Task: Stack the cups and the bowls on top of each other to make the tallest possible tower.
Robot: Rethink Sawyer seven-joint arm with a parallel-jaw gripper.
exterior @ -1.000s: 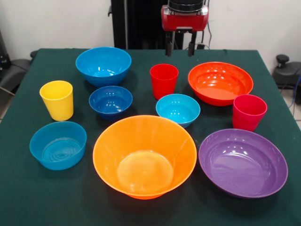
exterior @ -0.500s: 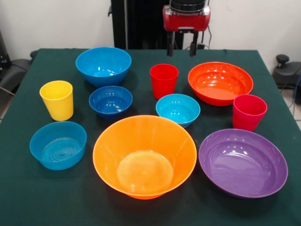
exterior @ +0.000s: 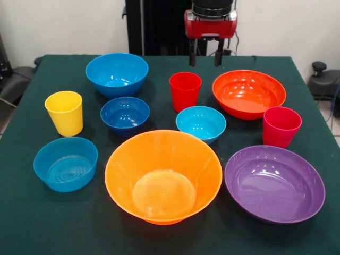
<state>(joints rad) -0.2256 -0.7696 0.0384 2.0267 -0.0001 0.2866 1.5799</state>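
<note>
All pieces stand apart and upright on the green table [exterior: 159, 64]; no tower shows. The bowls are the huge orange [exterior: 163, 175], purple [exterior: 274, 183], red-orange [exterior: 248, 94], large blue [exterior: 117, 73], dark blue [exterior: 125, 113], light blue [exterior: 201, 123] and teal blue [exterior: 66, 162]. The cups are yellow [exterior: 64, 112], red [exterior: 185, 91] and pinkish-red [exterior: 281, 126]. My gripper [exterior: 205, 59] hangs open and empty at the far edge, above and behind the red cup and the red-orange bowl.
The robot's black pedestal [exterior: 154, 26] stands behind the table's far edge. A black object [exterior: 323, 79] sits off the table at the right. Dark gear [exterior: 13, 79] lies off the left edge.
My gripper has hardly moved. The cups and bowls have not moved.
</note>
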